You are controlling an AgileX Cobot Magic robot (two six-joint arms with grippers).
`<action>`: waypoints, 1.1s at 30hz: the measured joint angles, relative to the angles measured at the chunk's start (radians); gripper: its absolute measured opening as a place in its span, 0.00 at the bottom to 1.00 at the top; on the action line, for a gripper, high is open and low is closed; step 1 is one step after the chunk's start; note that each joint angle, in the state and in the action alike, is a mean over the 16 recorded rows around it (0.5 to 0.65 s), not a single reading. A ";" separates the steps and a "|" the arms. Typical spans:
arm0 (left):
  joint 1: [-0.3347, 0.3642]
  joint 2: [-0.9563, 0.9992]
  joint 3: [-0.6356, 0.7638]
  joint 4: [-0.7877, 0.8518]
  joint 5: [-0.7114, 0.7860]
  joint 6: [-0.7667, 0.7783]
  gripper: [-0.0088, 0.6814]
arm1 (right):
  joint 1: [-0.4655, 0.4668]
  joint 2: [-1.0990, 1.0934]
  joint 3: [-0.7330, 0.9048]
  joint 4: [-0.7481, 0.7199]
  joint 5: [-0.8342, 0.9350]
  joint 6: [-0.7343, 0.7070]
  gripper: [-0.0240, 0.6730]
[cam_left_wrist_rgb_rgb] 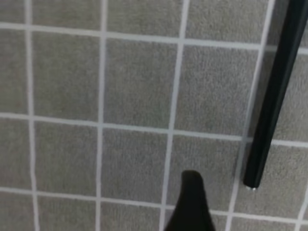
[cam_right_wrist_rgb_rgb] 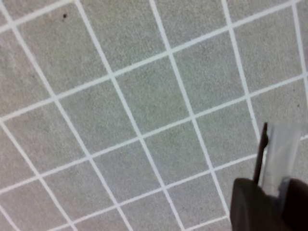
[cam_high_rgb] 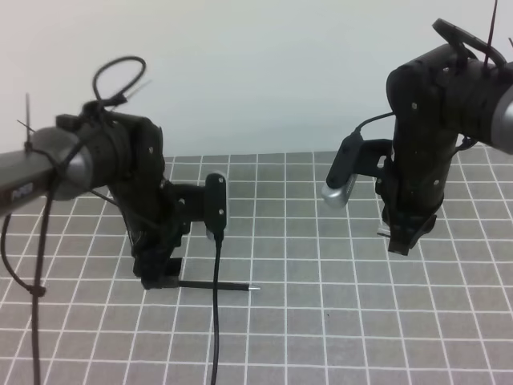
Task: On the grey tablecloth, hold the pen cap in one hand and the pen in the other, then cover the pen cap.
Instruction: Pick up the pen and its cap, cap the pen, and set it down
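While the left gripper (cam_high_rgb: pixel 160 277) gapes open over the pen (cam_high_rgb: pixel 216 285), the right gripper (cam_high_rgb: pixel 403 241) clamps the pen cap (cam_right_wrist_rgb_rgb: pixel 280 159).

The grey tablecloth (cam_high_rgb: pixel 337 321) covers the work surface; its thin white lines form a regular grid of squares. The left gripper (cam_high_rgb: pixel 160 277) is lowered to the cloth on the left side of the view. The pen (cam_high_rgb: pixel 215 285) lies flat on the cloth, roughly parallel to the front edge of the view, with its silvery tip pointing right. Its left end sits at the left gripper's fingertips; whether the fingers touch it cannot be determined. A black cable (cam_high_rgb: pixel 216 321) hangs down in front of the pen's shaft. The right gripper (cam_high_rgb: pixel 403 237) is held above the cloth on the right, pointing downward, well apart from the pen
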 joint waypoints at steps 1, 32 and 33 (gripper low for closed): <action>-0.002 0.008 0.000 0.005 -0.004 0.002 0.70 | 0.000 0.000 0.000 -0.004 0.000 0.001 0.17; -0.006 0.118 0.000 0.011 -0.027 0.030 0.40 | 0.000 0.000 0.000 -0.016 0.002 0.020 0.17; -0.006 0.121 0.000 0.012 -0.027 0.030 0.38 | 0.000 0.000 0.000 -0.016 0.002 0.021 0.17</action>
